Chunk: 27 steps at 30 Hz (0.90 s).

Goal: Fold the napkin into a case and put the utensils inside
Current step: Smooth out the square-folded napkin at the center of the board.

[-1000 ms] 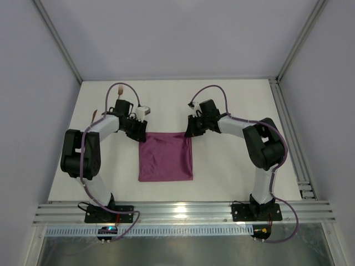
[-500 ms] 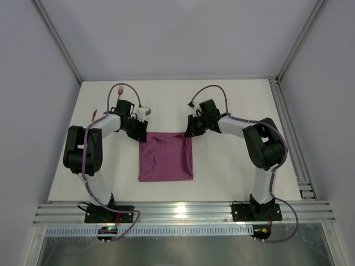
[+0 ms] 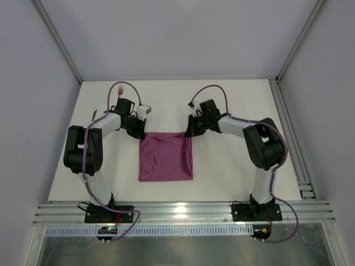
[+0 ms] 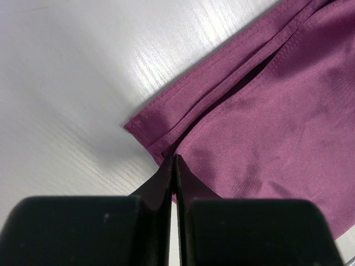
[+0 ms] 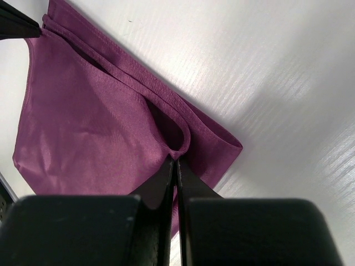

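The plum-purple napkin lies folded into a square between the arms. My left gripper is at its far left corner, and in the left wrist view the left gripper is shut with its tips pinching the upper layer of the napkin. My right gripper is at the far right corner. In the right wrist view the right gripper is shut on a raised loop of the upper hem of the napkin. Two thin brown utensils lie behind the left arm, partly hidden.
The white table ends at a metal rail along the near edge and another rail on the right. Grey walls enclose the far side and both flanks.
The left jaws have closed onto the napkin's far left corner, and the left arm has shifted slightly. The right jaws have tightened a little. The napkin lies as before.
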{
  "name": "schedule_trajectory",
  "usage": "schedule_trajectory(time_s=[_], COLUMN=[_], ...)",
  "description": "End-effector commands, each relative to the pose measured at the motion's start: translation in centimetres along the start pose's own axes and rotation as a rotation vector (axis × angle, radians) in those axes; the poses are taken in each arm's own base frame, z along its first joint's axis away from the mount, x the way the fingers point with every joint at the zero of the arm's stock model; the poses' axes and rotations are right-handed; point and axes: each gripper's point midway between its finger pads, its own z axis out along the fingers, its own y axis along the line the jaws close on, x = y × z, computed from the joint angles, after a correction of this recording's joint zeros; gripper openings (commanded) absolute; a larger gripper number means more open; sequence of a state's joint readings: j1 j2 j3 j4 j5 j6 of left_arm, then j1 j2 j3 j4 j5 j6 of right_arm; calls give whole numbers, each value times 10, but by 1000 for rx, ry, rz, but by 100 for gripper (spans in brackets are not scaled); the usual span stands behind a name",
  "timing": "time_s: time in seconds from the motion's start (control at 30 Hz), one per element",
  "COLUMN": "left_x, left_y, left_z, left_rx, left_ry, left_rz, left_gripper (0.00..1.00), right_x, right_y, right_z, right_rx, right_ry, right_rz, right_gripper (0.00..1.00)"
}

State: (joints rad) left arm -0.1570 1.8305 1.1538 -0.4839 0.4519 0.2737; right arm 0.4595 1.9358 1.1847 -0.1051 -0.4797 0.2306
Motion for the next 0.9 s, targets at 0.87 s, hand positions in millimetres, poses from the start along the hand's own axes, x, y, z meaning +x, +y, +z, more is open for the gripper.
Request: schedule_trajectory(time_s=[0.87], left_x=[-64], left_y=[31], left_z=[-4], left_rx=[-139], left_ry=[-126], left_rz=[66], left_gripper=[0], right_x=[-46], right_y=[-30], right_z=[-10], right_rx=[-7], right_ry=[-115], right_rz=[19], right_gripper=[4])
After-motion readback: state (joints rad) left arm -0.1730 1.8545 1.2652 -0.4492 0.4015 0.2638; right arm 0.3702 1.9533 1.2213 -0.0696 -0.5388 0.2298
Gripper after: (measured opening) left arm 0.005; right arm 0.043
